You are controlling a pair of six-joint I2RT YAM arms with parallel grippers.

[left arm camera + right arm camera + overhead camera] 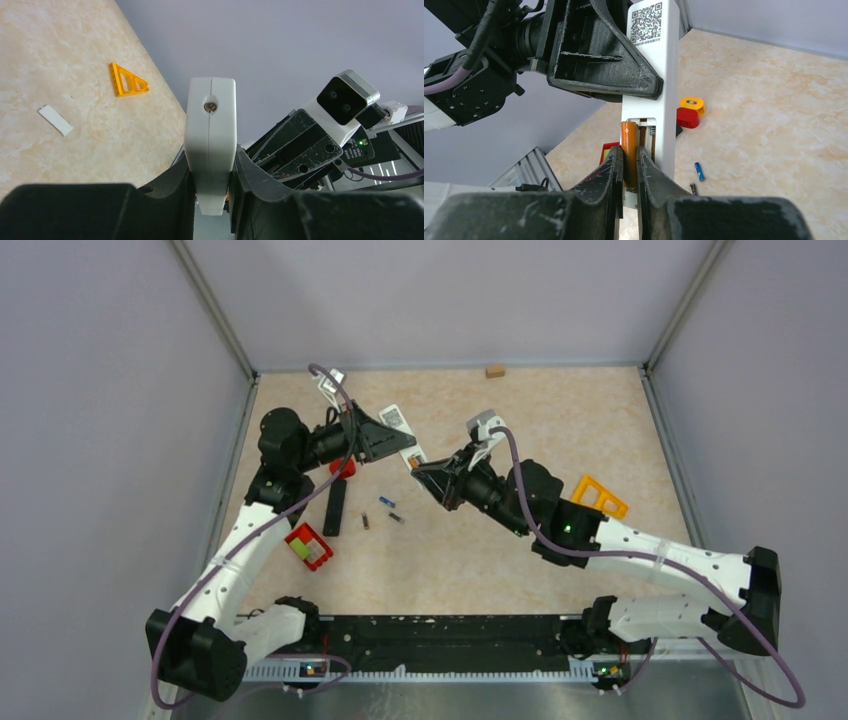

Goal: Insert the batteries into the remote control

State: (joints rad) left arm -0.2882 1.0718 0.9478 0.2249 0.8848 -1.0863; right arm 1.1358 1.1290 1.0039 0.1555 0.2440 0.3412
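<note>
The left claw point(210, 174) is clenched on the remote control point(210, 130), lifting it so its battery bay point(647, 131) faces the right claw point(630, 167); that claw grasps the orange battery point(628, 140) at the bay; the blue battery point(699, 171) lies on the tabletop point(774, 125) below the remote control

The slim white plastic remote control point(659, 75), with a QR-code sticker point(646, 22) on its back, is held in the air, clamped in the left hand point(210, 182). Its battery compartment point(646, 132) is uncovered. The orange cylindrical battery point(628, 142), pinched in the right hand point(628, 160), lies lengthwise at the compartment's outer slot. The small blue battery point(386, 502) and two dark batteries point(396, 516) lie loose on the worktop point(560, 430), near one another.
</note>
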